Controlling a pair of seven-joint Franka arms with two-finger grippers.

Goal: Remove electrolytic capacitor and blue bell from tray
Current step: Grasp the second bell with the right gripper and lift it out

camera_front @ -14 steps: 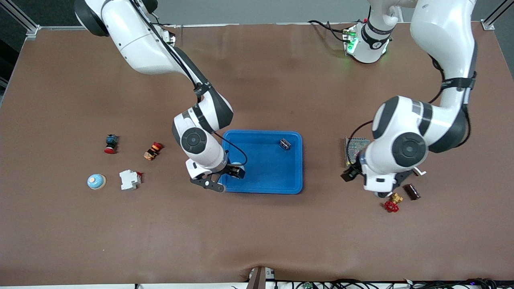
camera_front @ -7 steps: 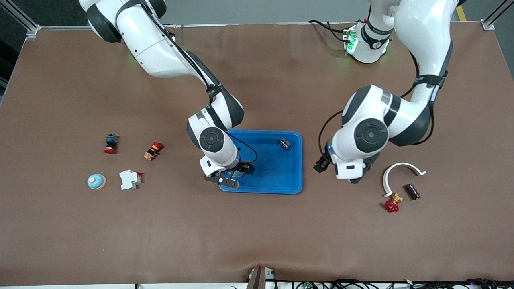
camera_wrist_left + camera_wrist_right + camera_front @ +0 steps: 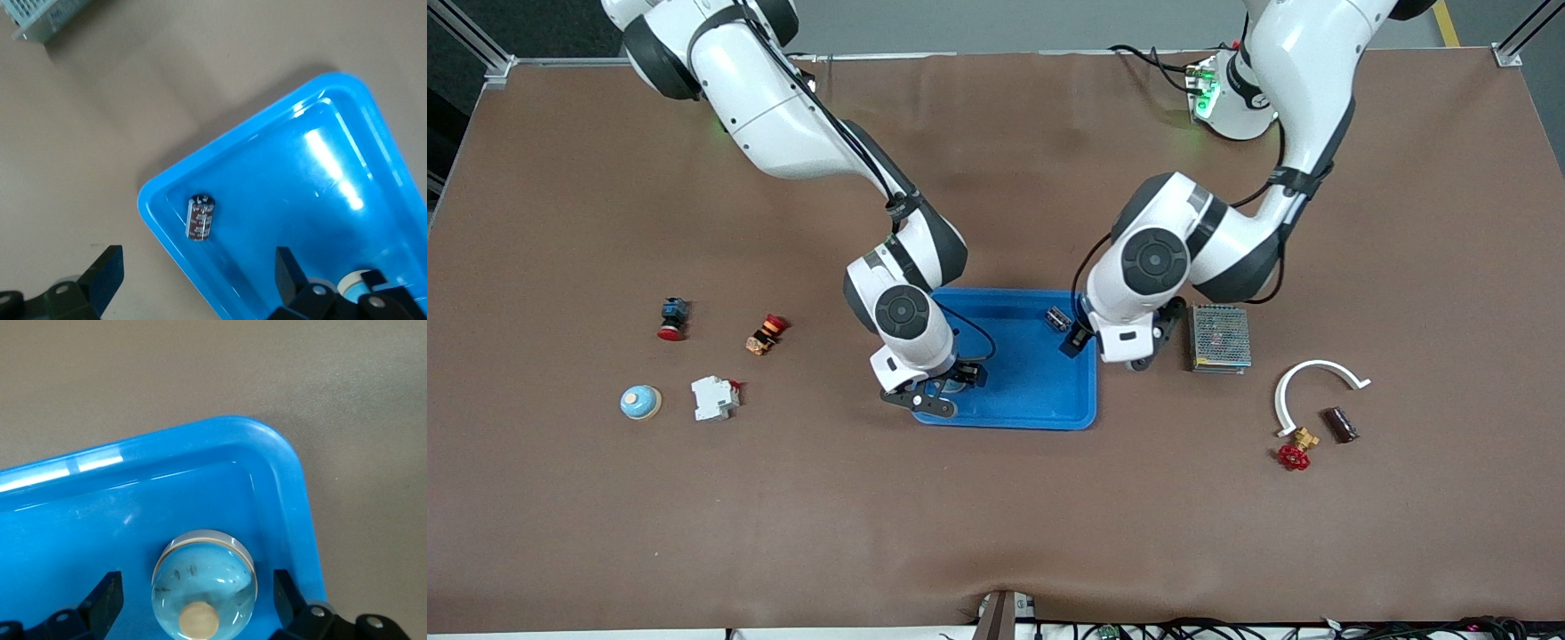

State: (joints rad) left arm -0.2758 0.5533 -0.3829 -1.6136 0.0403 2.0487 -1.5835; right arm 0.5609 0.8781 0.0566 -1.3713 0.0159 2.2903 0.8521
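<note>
A blue tray (image 3: 1085,413) sits mid-table. A small dark capacitor (image 3: 1058,318) lies in its corner toward the left arm; the left wrist view shows it there too (image 3: 200,217). A pale blue bell with a tan button (image 3: 203,583) stands in the tray corner nearest the front camera, toward the right arm's end. My right gripper (image 3: 943,389) is open around the bell, fingers (image 3: 107,595) just clear of it. My left gripper (image 3: 1134,358) is open and empty, straddling the tray's rim (image 3: 167,237) next to the capacitor.
A second blue bell (image 3: 640,402), a white breaker (image 3: 714,397) and two red push buttons (image 3: 671,318) (image 3: 767,333) lie toward the right arm's end. A mesh power supply (image 3: 1220,338), white curved piece (image 3: 1316,384), red valve (image 3: 1294,455) and dark cylinder (image 3: 1338,424) lie toward the left arm's end.
My left arm has swung from over the valve and power supply to the tray's rim. My right gripper shifted slightly into the tray a second ago and has held still since.
</note>
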